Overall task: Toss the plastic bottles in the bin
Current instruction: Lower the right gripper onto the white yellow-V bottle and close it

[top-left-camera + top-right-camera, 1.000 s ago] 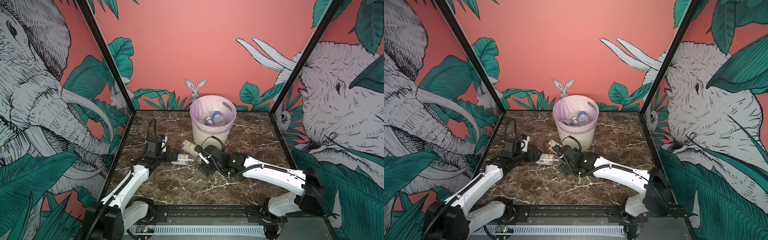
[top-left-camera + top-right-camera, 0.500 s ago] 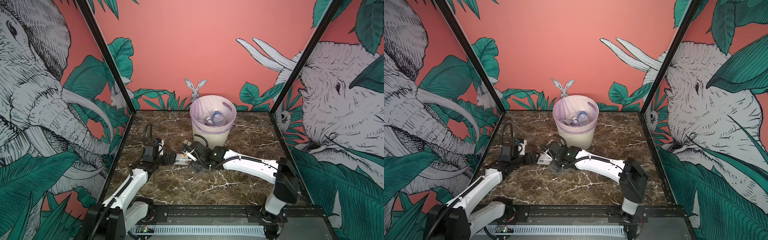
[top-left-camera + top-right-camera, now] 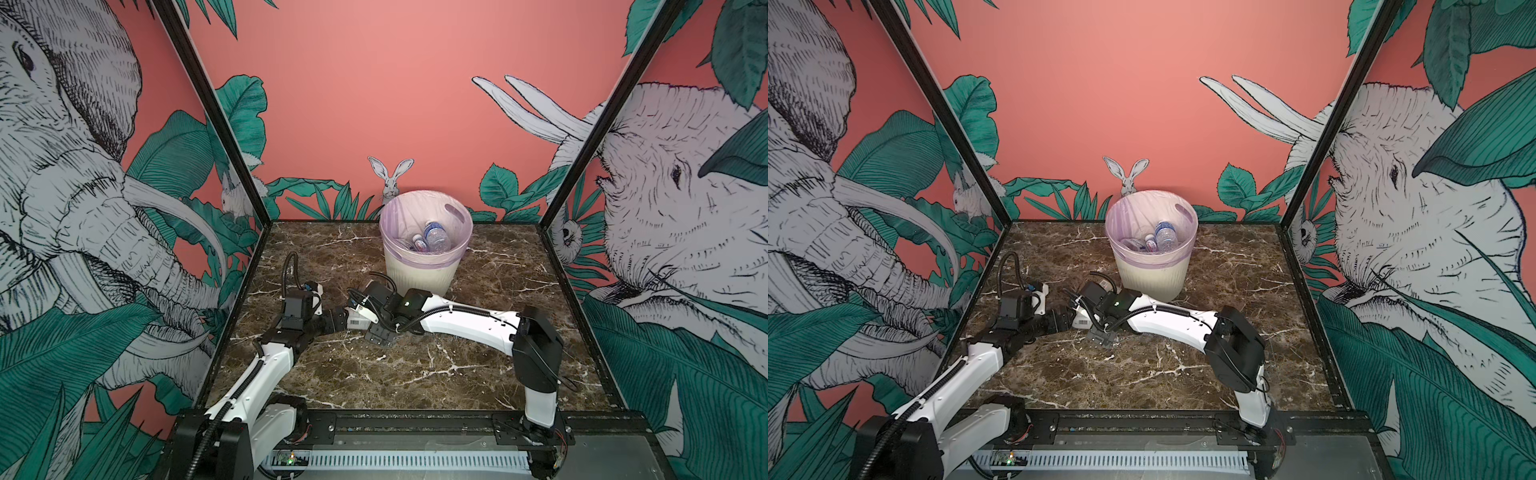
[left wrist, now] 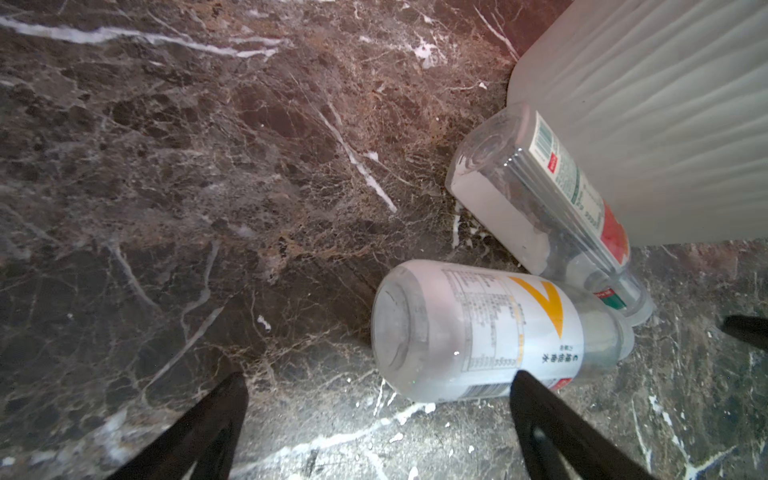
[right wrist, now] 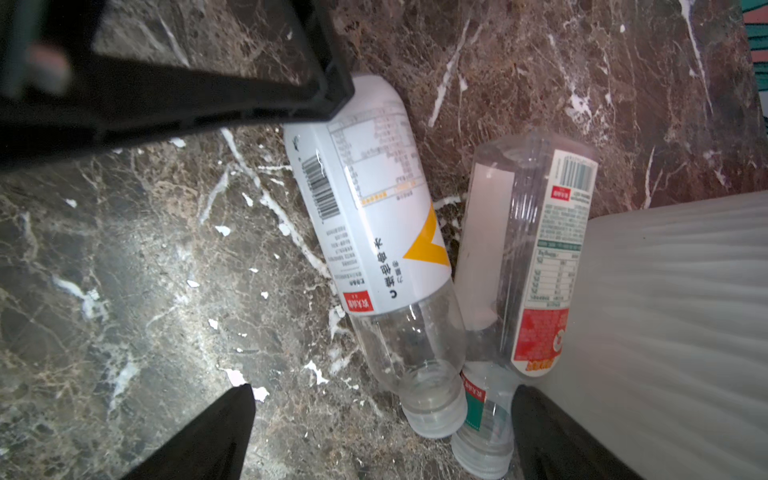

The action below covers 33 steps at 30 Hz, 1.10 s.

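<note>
Two plastic bottles lie on the marble table beside the bin [image 3: 419, 276] [image 3: 1152, 278] [image 5: 665, 311]. One has a white label with an orange chevron [image 4: 490, 328] [image 5: 370, 208] [image 3: 358, 323]. The other is flat-sided with a red, white and green label [image 4: 552, 183] [image 5: 544, 249] and rests against the bin's wall [image 4: 665, 104]. My left gripper [image 4: 380, 384] [image 3: 340, 322] is open at the white-labelled bottle's base, one finger [image 4: 536, 411] beside its label. My right gripper [image 5: 384, 390] [image 3: 360, 300] is open, with both bottle necks between its fingers. More bottles [image 3: 434, 241] [image 3: 1158, 241] lie inside the bin.
The bin stands at the back middle of the table, right behind both grippers. A finger of the left gripper [image 5: 324, 95] crosses the right wrist view at the white-labelled bottle's base. Patterned walls close in the table [image 3: 415, 374] on three sides.
My right arm has folded in and swung its gripper left and down to the bottles' necks. My left gripper has crept closer to the white-labelled bottle. Both stay open.
</note>
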Motion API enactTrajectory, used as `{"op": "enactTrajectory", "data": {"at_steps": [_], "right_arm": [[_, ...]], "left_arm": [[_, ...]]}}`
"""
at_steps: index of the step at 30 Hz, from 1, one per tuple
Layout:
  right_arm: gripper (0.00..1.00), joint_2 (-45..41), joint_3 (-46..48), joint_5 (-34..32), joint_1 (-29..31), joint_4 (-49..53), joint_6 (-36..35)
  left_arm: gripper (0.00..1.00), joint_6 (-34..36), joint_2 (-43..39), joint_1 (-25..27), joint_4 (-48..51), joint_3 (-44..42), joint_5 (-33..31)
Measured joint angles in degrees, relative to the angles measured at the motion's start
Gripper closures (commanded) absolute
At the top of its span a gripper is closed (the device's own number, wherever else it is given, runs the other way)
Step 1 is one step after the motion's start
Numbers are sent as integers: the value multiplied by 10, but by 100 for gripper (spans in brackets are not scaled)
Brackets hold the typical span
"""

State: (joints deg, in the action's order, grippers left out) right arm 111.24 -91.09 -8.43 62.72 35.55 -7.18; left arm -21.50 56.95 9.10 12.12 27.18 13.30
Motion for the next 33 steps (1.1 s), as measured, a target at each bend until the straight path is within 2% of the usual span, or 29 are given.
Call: {"op": "enactTrajectory", "data": {"at_steps": [9, 17, 23, 29, 33], "right_arm": [[2, 74, -70, 36, -16, 2, -13], [3, 122, -97, 64, -36, 2, -19], [8, 132, -104, 83, -40, 3, -20], [17, 133, -101, 96, -38, 0, -16], [19, 136, -97, 104, -38, -1, -8]], "left_arm": [[1, -8, -26, -3, 2, -18, 2], [2, -8, -53, -3, 14, -19, 2], [2, -9, -65, -3, 18, -26, 2], [2, -10, -80, -3, 28, -30, 2], [2, -10, -83, -3, 30, -30, 2]]}}
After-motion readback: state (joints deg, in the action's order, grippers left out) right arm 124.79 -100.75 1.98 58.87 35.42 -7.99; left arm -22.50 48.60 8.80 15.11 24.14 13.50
